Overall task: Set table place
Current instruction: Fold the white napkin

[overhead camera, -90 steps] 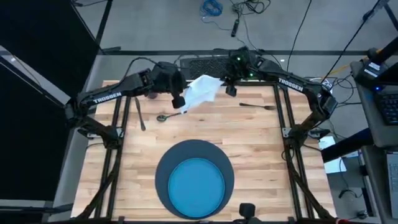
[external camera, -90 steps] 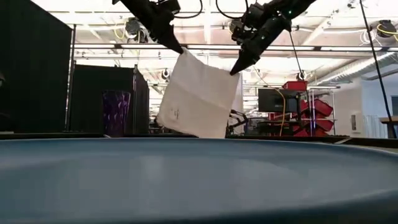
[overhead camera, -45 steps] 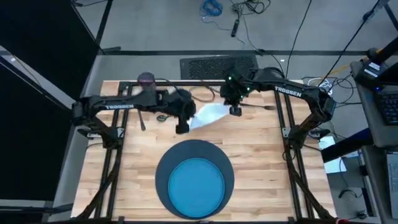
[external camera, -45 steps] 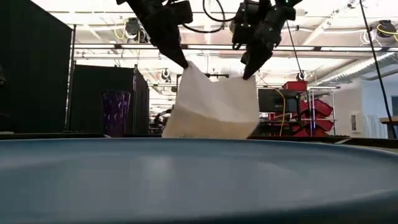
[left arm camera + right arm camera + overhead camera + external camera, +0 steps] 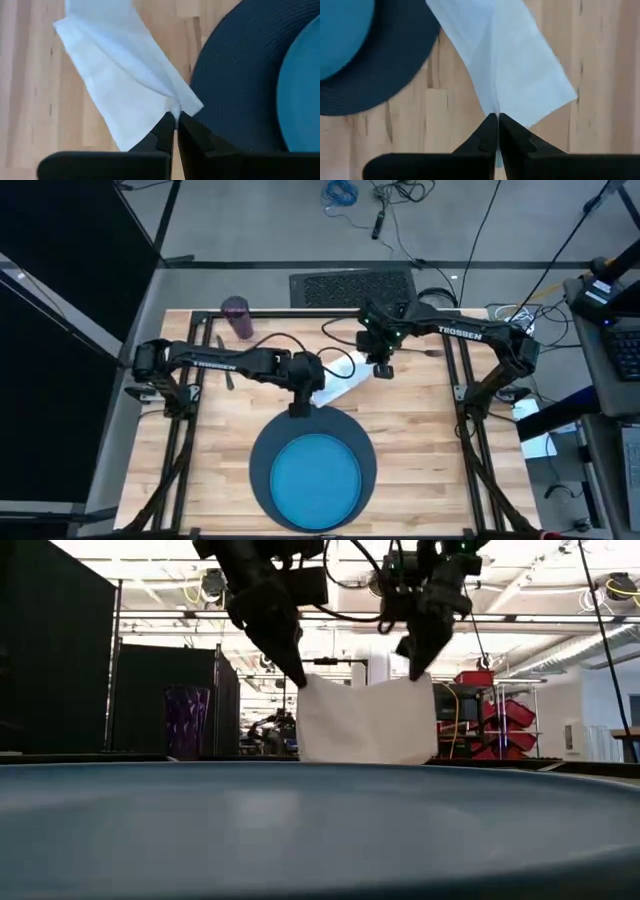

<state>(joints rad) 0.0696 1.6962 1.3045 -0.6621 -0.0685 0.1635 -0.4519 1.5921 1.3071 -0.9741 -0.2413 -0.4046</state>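
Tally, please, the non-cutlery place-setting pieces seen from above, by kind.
dark slate-blue round mat: 1
bright blue round plate: 1
white napkin: 1
small purple cup: 1
Total: 4

Around me the floor [image 5: 260, 225] is smooth grey concrete, with a coil of blue cable [image 5: 340, 192] and loose black cords [image 5: 395, 200] lying beyond the far edge. A dark perforated mat [image 5: 350, 283] sits on the floor just past that edge. Tall black panels [image 5: 70, 250] close off the room on my left side; the low view shows them as dark partitions [image 5: 55, 650]. Off my right side stands a desk with a keyboard [image 5: 625, 350]. Looking level across, I see a bright white ceiling with pipes and lamps [image 5: 215, 585], a dark monitor [image 5: 445, 700], and red storage bins [image 5: 500, 720] on racks.
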